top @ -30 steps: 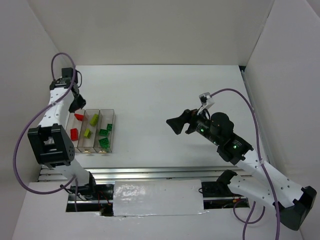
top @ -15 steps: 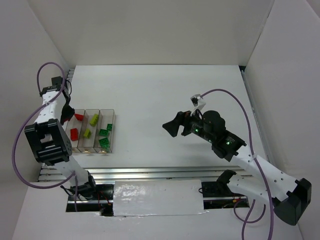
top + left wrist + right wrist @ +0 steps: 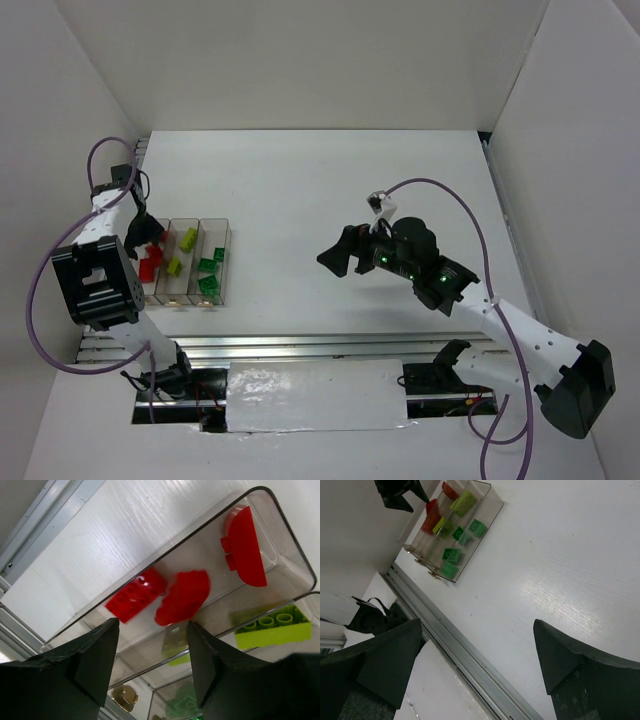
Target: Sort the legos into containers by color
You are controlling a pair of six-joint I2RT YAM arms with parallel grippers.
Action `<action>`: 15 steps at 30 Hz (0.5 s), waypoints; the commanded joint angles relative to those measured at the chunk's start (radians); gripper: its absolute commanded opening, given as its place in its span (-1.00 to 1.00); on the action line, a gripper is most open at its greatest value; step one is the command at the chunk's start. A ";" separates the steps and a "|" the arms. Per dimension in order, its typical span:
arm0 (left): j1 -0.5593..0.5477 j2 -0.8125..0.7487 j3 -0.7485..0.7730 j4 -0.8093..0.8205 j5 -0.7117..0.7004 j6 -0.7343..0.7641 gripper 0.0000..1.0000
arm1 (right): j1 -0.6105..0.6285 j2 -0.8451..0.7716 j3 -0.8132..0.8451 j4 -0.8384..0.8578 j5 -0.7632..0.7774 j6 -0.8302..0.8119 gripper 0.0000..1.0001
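Moved left gripper [image 3: 153,625] vs a second ago: came in from beyond the far end of the containers [image 3: 230,260] to right above the left tray [image 3: 200,545], and went from a narrow pinch to roughly half spread. Holding nothing now, with a clear gap between the fingers [image 3: 85,665] in the wrist view.

Looking down through that gap at a curved red piece [image 3: 182,597], touching a rectangular red brick [image 3: 136,594] on its left, both on the tray floor. Counting more red near that tray's middle in the top view than before, so reads as a fresh drop. Also seeing a red half-round piece [image 3: 245,545] at the far end of the same tray, apart from the other two.

Drifted slightly left and near as well: right gripper [image 3: 477,625], spread wide, empty, hanging over bare table [image 3: 300,180] mid-scene, well apart from the trays.

Checked colours:
- Red in the left tray.
- Yellow-green bricks [image 3: 188,238] in the middle tray [image 3: 180,288].
- Green bricks [image 3: 208,285] in the right tray [image 3: 215,232].

Spotted no mixing, though can't rule out two-colour stacks at this size. Spotted no loose legos on the table in any view.

Judging the sort done or nearly so. Next, probably just lift left clear without clipping the tray wall.
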 commanded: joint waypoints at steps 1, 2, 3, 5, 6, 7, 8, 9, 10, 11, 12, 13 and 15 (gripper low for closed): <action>-0.004 -0.026 -0.007 0.030 0.031 0.011 0.39 | -0.001 0.022 0.032 0.043 -0.031 0.001 0.99; -0.002 -0.029 -0.013 0.033 0.036 0.014 0.45 | -0.001 0.022 0.034 0.043 -0.033 0.002 0.99; -0.004 -0.031 -0.013 0.031 0.036 0.012 0.48 | -0.001 0.022 0.036 0.045 -0.035 -0.001 0.99; -0.005 -0.039 -0.007 0.025 0.037 0.011 0.53 | 0.001 0.021 0.040 0.042 -0.038 -0.004 0.99; -0.007 -0.046 -0.005 0.024 0.034 0.012 0.55 | -0.001 0.019 0.042 0.039 -0.035 -0.005 0.99; -0.010 -0.071 -0.005 0.027 0.034 0.015 0.57 | -0.001 0.013 0.046 0.035 -0.033 -0.007 0.99; -0.013 -0.086 -0.001 0.027 0.039 0.029 0.60 | -0.001 0.010 0.051 0.017 -0.028 -0.010 0.99; -0.036 -0.130 0.002 0.028 0.045 0.038 0.65 | -0.001 0.004 0.055 0.003 -0.006 -0.012 0.99; -0.062 -0.163 0.007 0.031 0.040 0.060 0.71 | -0.001 -0.016 0.069 -0.015 0.011 -0.013 0.99; -0.093 -0.196 0.010 0.037 0.040 0.076 0.73 | 0.001 -0.027 0.080 -0.068 0.039 -0.012 0.99; -0.176 -0.273 0.010 0.045 0.040 0.096 0.75 | -0.001 -0.057 0.092 -0.102 0.114 -0.010 0.99; -0.229 -0.316 0.009 0.048 0.028 0.115 0.77 | 0.005 -0.073 0.127 -0.142 0.164 -0.007 0.99; -0.396 -0.446 0.001 0.037 -0.008 0.153 0.79 | 0.025 -0.119 0.207 -0.303 0.284 0.002 0.99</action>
